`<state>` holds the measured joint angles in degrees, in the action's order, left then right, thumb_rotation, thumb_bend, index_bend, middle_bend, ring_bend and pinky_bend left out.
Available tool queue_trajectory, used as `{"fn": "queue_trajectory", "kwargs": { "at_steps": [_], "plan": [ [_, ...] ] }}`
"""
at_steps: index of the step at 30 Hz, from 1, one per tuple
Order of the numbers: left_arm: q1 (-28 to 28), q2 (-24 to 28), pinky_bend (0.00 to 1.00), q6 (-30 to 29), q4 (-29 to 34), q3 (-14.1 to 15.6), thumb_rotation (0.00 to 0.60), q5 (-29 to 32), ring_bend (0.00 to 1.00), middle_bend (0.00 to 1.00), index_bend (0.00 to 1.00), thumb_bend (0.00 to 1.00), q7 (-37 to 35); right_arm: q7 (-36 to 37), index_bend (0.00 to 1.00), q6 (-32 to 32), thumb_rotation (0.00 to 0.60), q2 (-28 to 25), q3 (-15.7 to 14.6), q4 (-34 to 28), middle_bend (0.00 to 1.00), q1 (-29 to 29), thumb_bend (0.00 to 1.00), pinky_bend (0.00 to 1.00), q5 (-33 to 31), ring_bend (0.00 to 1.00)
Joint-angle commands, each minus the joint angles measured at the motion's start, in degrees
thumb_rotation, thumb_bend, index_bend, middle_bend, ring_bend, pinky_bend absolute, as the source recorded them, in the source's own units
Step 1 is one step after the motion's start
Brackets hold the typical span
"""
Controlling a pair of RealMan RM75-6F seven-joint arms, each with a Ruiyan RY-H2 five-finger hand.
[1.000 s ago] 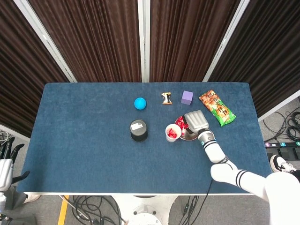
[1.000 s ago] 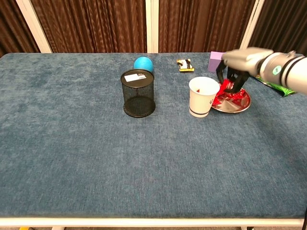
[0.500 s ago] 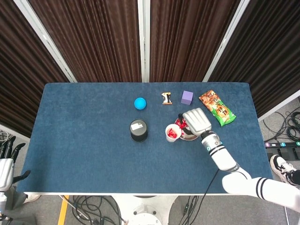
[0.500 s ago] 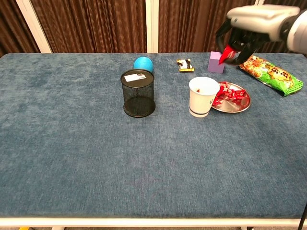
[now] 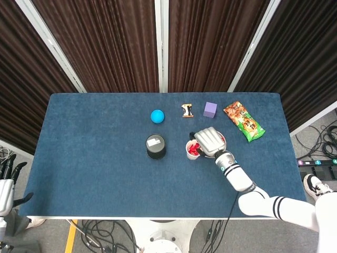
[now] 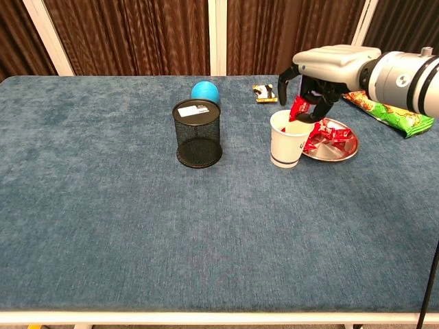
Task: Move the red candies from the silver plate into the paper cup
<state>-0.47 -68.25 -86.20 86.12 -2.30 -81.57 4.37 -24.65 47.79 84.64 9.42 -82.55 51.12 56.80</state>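
Observation:
A white paper cup (image 6: 287, 142) stands mid-table with red candy showing inside it in the head view (image 5: 192, 150). Just right of it lies the silver plate (image 6: 341, 151) with several red candies (image 6: 327, 135) on it. My right hand (image 6: 317, 79) hovers right over the cup's mouth and pinches a red candy (image 6: 298, 107) at the rim, its fingers pointing down. In the head view the right hand (image 5: 208, 141) covers most of the plate. My left hand (image 5: 6, 179) hangs off the table's left edge, holding nothing, fingers apart.
A black mesh pen holder (image 6: 198, 133) stands left of the cup, a blue ball (image 6: 203, 91) behind it. At the back lie a small wrapped snack (image 6: 265, 92), a purple cube (image 5: 210, 109) and a green snack bag (image 6: 389, 112).
My right hand lifted a red candy off the plate, rose high, then swung left and down to the cup's mouth.

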Motion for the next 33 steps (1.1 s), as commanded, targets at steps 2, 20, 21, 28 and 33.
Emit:
{"fn": "queue_trajectory", "kwargs": {
  "at_steps": [2, 20, 21, 28, 33],
  "plan": [
    [0.0, -0.1, 0.06, 0.0, 0.0, 0.0, 0.600, -0.1, 0.07, 0.09, 0.24, 0.00, 0.0, 0.5, 0.32, 0.5, 0.600, -0.6, 0.1, -0.4, 0.88, -0.4, 0.31, 1.00, 0.0, 0.93],
    [0.1, -0.6, 0.06, -0.1, -0.9, 0.0, 0.600, -0.2, 0.07, 0.09, 0.24, 0.00, -0.8, 2.3, 0.27, 2.8, 0.600, -2.7, 0.5, -1.1, 0.88, -1.7, 0.24, 1.00, 0.1, 0.93],
    [0.0, -0.6, 0.06, 0.0, -1.0, 0.0, 0.600, -0.3, 0.07, 0.09, 0.24, 0.00, -0.8, 2.8, 0.27, 3.2, 0.600, -3.6, 0.5, -1.2, 0.88, -2.3, 0.24, 1.00, 0.0, 0.93],
    [-0.2, -0.7, 0.06, 0.0, -0.6, 0.0, 0.600, -0.6, 0.07, 0.09, 0.24, 0.00, -0.5, 2.7, 0.35, 0.4, 0.600, -4.5, -2.2, 2.7, 0.88, -3.5, 0.24, 1.00, -0.5, 0.92],
    [-0.1, -0.4, 0.06, -0.1, 0.2, 0.2, 0.600, -0.7, 0.07, 0.09, 0.24, 0.00, 0.2, 3.0, 0.41, -3.2, 0.600, -0.1, -4.0, 8.5, 0.88, -3.0, 0.23, 1.00, 0.1, 0.93]
  ]
}}
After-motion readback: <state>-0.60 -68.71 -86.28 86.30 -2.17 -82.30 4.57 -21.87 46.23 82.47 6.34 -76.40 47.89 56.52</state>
